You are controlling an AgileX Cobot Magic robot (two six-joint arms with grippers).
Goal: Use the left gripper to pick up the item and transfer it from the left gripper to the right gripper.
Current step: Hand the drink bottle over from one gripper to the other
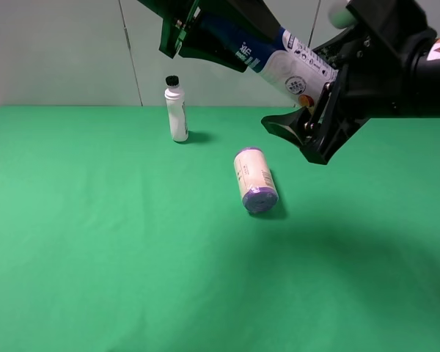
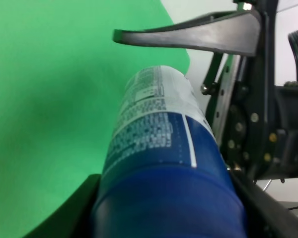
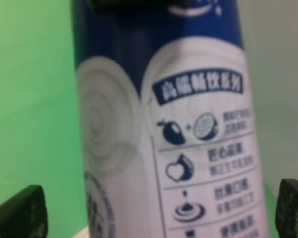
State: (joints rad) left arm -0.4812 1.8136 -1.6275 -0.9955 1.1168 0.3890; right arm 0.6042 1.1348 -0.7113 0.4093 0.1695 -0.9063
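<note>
A blue and white drink bottle (image 1: 279, 62) hangs tilted in the air above the back of the green table. My left gripper (image 1: 198, 33) is shut on its blue end, which fills the left wrist view (image 2: 164, 163). My right gripper (image 1: 308, 88) is open, with its jaws on either side of the bottle's white labelled end. In the right wrist view the bottle (image 3: 188, 139) stands between the two black fingertips (image 3: 20, 213), with a gap on each side. The right gripper's finger (image 2: 188, 34) also shows above the bottle in the left wrist view.
A small white bottle with a black cap (image 1: 177, 110) stands upright at the back of the green table (image 1: 95, 242). A cream cylinder with a purple end (image 1: 254, 180) lies on its side near the table's middle, below the two grippers. A pale wall lies behind.
</note>
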